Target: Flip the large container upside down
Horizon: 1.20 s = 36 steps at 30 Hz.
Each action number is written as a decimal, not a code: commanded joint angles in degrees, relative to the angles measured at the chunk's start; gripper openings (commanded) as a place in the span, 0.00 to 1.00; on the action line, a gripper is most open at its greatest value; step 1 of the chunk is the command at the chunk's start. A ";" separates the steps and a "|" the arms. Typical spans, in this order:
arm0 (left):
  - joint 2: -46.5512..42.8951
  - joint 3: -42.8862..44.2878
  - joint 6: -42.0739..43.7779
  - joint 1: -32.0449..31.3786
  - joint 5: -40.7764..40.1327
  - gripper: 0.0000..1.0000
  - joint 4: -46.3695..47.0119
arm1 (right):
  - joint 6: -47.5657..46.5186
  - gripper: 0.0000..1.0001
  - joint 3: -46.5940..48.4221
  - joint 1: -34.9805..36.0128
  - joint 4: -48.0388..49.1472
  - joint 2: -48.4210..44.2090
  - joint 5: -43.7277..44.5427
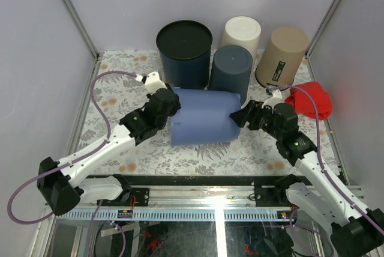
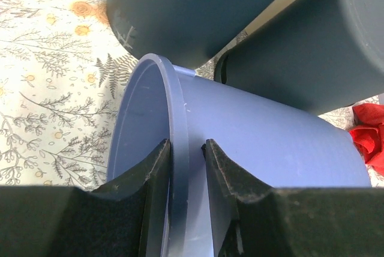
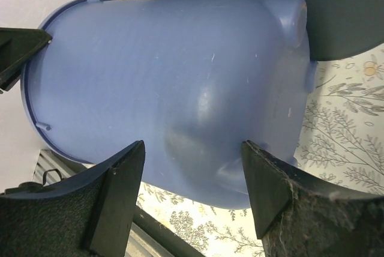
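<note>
Large blue container (image 1: 201, 116) on its side: my left tool (image 2: 186, 145) straddles its rim, grip unclear; my right tool (image 3: 193, 144) released beside its base.

Large container (image 1: 201, 116) lies sideways between left fingers (image 2: 150, 179) and right fingers (image 3: 123, 179); row of tubs (image 1: 233, 71) behind it.

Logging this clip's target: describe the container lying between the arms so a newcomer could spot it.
On the floral table, just in front of the back row of containers, is the light blue container. Unlike its navy, cream, slate and tan neighbours, it alone lies on its side.
</note>
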 commanded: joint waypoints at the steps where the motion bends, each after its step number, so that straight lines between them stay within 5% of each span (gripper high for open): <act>1: 4.71 1.25 0.23 -3.82 4.36 0.27 -4.22 | -0.12 0.72 -1.91 -2.15 1.33 -3.00 -3.42; 14: 12.42 7.59 1.44 -9.19 1.36 0.26 -3.89 | -1.93 0.74 -1.58 -4.50 -3.09 -8.27 -2.63; 36: 19.26 12.23 8.23 -13.54 -24.55 0.32 -11.20 | -0.99 0.74 0.18 -4.98 -1.73 -6.41 -3.86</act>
